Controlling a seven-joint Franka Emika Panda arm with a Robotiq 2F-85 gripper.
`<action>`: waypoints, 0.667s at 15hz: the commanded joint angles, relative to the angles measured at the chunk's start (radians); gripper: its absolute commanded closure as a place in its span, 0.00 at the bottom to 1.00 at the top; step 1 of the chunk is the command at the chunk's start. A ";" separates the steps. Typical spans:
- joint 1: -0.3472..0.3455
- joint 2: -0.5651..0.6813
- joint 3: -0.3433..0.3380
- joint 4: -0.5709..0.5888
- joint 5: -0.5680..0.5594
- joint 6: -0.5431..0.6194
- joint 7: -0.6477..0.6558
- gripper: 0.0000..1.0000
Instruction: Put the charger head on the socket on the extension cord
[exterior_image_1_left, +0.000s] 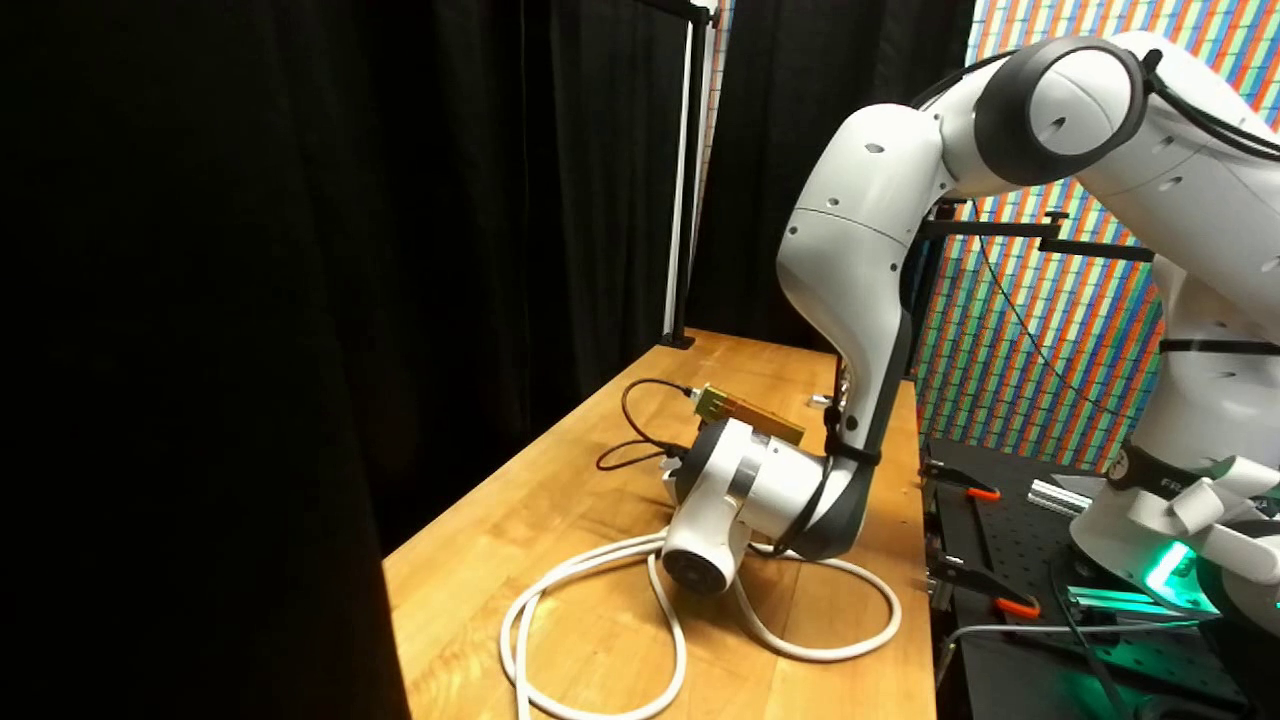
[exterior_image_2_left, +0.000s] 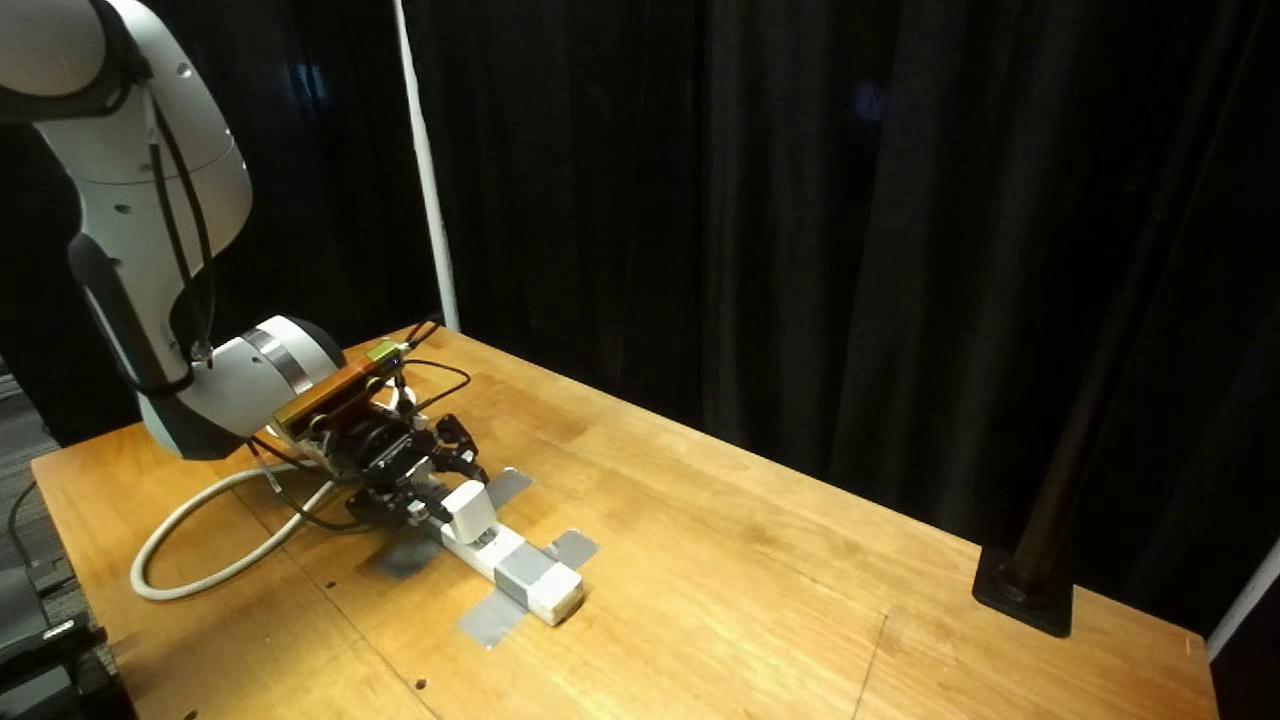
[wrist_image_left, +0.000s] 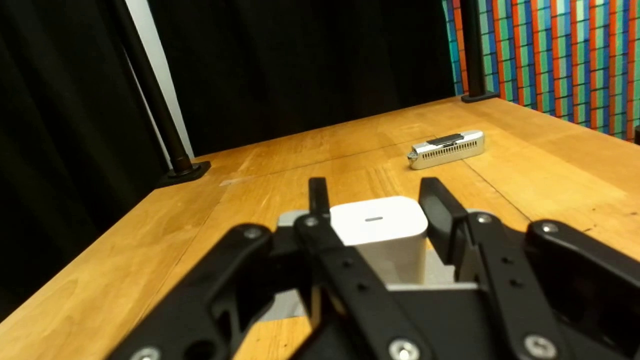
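Observation:
The charger head (exterior_image_2_left: 469, 511) is a small white cube standing on the socket block (exterior_image_2_left: 552, 592) of the extension cord in an exterior view. Dark marks show at its base, and I cannot tell how fully it is seated in the socket. My gripper (exterior_image_2_left: 463, 492) is low, just behind the charger head. In the wrist view the charger head (wrist_image_left: 382, 220) is gripped between my fingers (wrist_image_left: 376, 194). The left finger overlaps its edge; a strip of table shows beside the right finger. The extension cord (exterior_image_1_left: 820, 656) loops white across the table. In that view the arm hides the charger head and block.
Grey tape (exterior_image_2_left: 492, 617) fixes the block to the wooden table (exterior_image_2_left: 760, 600). A silver slotted item (wrist_image_left: 446, 149) lies farther along the table in the wrist view. A black post base (exterior_image_2_left: 1022, 592) stands at the table's edge. Black curtains (exterior_image_2_left: 800, 250) hang behind.

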 joint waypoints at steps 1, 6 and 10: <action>-0.008 0.070 -0.019 0.062 -0.010 0.021 0.019 0.77; -0.013 0.074 -0.008 0.075 -0.010 0.046 0.032 0.77; -0.016 0.066 -0.002 0.082 -0.013 0.063 0.055 0.77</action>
